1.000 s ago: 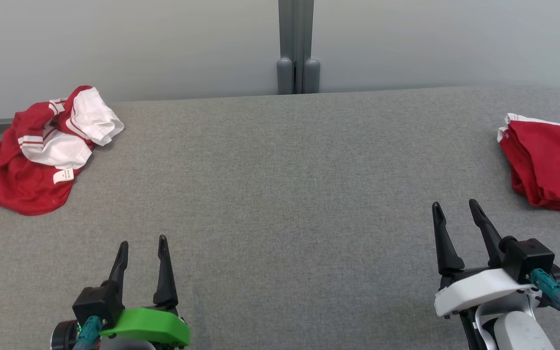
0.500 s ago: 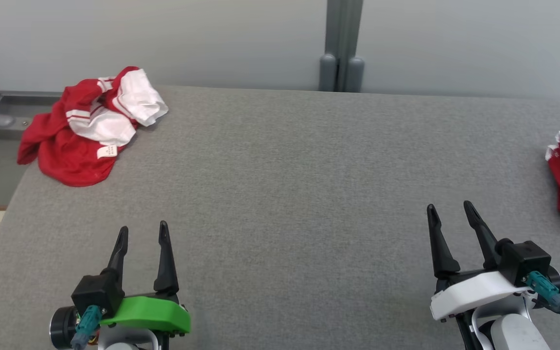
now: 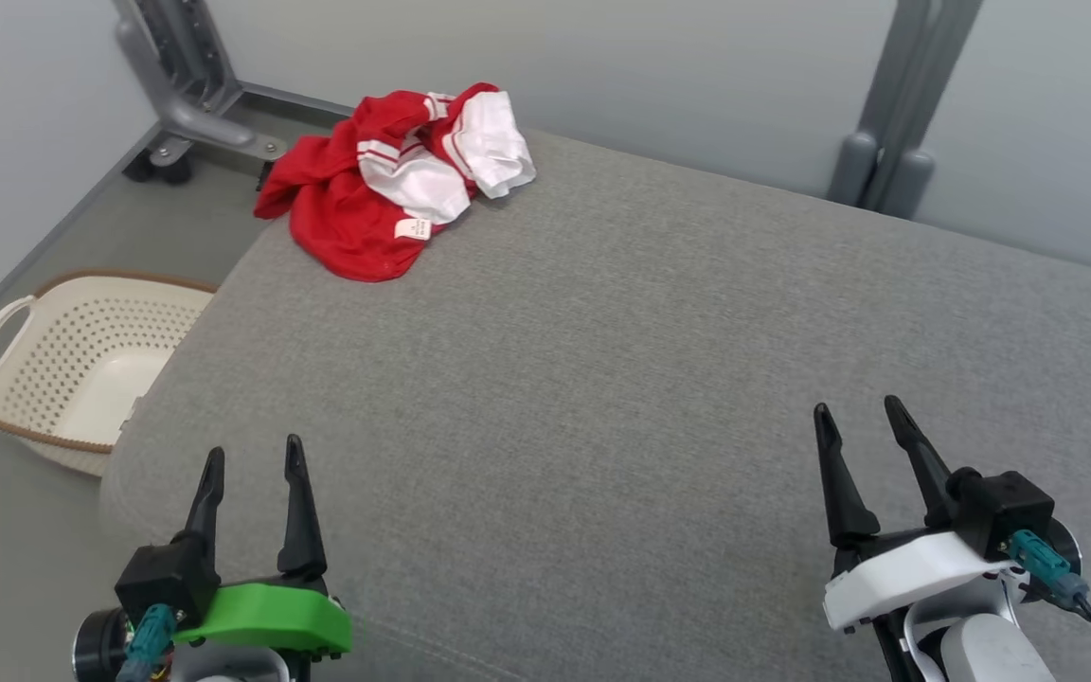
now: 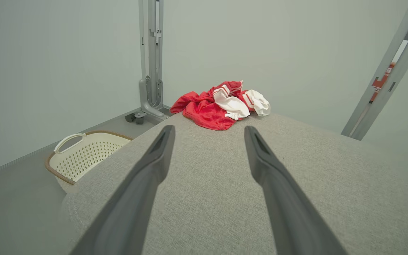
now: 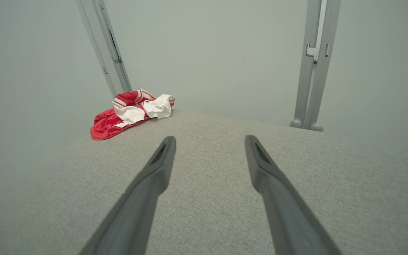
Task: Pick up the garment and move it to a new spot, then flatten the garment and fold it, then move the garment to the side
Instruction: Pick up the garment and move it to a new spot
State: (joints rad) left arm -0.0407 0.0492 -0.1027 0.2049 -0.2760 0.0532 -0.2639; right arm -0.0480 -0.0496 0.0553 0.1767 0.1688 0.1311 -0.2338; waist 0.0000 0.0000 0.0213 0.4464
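**Surface and room.** The bench point(image 3: 602, 379) is covered in grey woven fabric and has rounded corners. A plain pale wall point(image 3: 678, 66) runs behind it. A grey post point(image 3: 181, 85) on a castered foot stands off the bench's far left corner, and a second post point(image 3: 896, 123) stands behind its far edge. On the grey floor point(image 3: 25, 568), a cream perforated basket point(image 3: 81, 360) with a brown rim stands just beside the bench's left edge.

**Task item.** The garment point(image 3: 384, 180), red and white, lies crumpled on the bench's far left corner, and part of it hangs over the edge.

**Tools.** The left tool point(image 3: 253, 448) is over the bench's near left corner. The right tool point(image 3: 856, 405) is over its near right part. Both have their fingers spread wide and hold nothing.

**Change.** The head camera has swung left since half a second ago, bringing the basket and floor into frame. The garment's heap keeps its shape, and both tools keep their spread.

**Writing.** The print on the garment's white label point(image 3: 411, 228) is too small to read. A red mark point(image 4: 381, 83) on the second post is illegible.
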